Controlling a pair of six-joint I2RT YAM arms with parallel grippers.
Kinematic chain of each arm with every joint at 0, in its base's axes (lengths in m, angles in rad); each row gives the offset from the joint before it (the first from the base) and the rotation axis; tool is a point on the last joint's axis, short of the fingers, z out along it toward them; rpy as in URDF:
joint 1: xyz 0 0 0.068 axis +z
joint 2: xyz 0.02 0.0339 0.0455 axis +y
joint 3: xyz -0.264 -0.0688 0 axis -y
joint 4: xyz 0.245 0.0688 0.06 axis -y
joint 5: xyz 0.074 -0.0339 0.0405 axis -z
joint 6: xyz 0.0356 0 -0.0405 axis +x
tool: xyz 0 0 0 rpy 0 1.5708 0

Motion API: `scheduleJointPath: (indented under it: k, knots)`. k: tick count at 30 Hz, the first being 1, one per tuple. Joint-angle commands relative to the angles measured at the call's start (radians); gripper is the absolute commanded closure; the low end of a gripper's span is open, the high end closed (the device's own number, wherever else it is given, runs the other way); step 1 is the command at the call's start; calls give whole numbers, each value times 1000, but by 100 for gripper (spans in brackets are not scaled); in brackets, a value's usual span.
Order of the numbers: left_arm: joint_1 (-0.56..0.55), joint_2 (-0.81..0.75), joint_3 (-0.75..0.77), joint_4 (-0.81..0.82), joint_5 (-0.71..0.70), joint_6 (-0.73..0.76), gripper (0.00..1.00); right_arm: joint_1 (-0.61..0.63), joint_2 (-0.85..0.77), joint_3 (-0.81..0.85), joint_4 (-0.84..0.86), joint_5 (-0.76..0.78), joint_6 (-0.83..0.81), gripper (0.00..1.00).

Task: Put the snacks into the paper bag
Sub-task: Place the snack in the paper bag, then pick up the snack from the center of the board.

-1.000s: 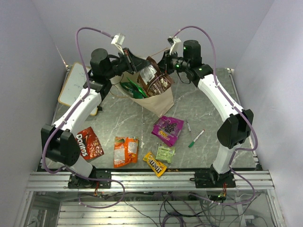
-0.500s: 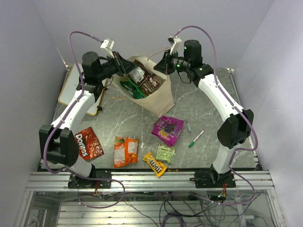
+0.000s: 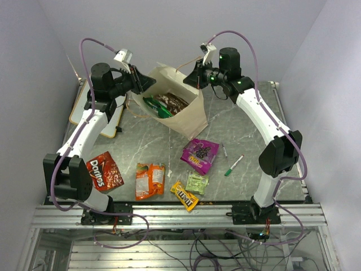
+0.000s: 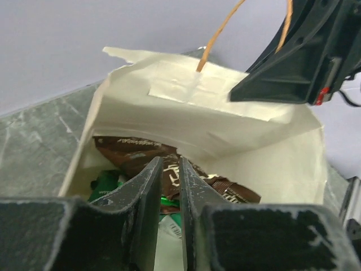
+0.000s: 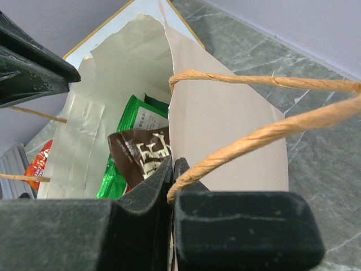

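The paper bag (image 3: 189, 119) stands open at the back of the table. Green bags (image 3: 153, 105) and a brown bag (image 3: 172, 101) lie inside it. My right gripper (image 3: 189, 81) is shut on the bag's right rim by its twisted handle (image 5: 265, 132). My left gripper (image 3: 150, 84) hovers at the bag's left rim, jaws a narrow gap apart with nothing between them. In the left wrist view the brown bag (image 4: 135, 149) shows past my left gripper (image 4: 170, 164). On the table lie the red Doritos (image 3: 106, 171), orange bag (image 3: 149, 180), yellow M&M's (image 3: 184, 196), pale green packet (image 3: 197, 183) and purple pouch (image 3: 200, 154).
Two marker pens (image 3: 233, 165) lie right of the purple pouch. A wood-framed whiteboard (image 3: 84, 104) lies at the far left under my left arm. Lilac walls close in the table on three sides.
My left gripper has drawn back to the left from over the bag. The bag's mouth has opened wider, and the brown bag has sunk down inside. The right gripper has held still.
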Motion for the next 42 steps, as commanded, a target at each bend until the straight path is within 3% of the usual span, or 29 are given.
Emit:
scheduleJointPath:
  k: [1,14,21,24,29,37,42]
  knots:
    - [13,-54,21,-120,-43,182,70,-7,-21,34,20,-4,-22,100]
    - [13,-123,194,-390,-49,385,42,-6,-39,31,11,-32,-62,100]
    - [14,-182,320,-744,-260,642,36,-5,-54,10,8,12,-67,100]
    - [24,-228,300,-869,-375,700,34,-6,-64,2,5,12,-74,100]
    - [101,-281,221,-1057,-432,753,32,-6,-81,-12,-3,6,-89,100]
    - [237,-340,14,-1138,-513,842,30,-6,-81,-23,-19,10,-108,100]
    - [372,-335,-107,-1136,-487,904,30,-6,-98,-38,-26,27,-121,100]
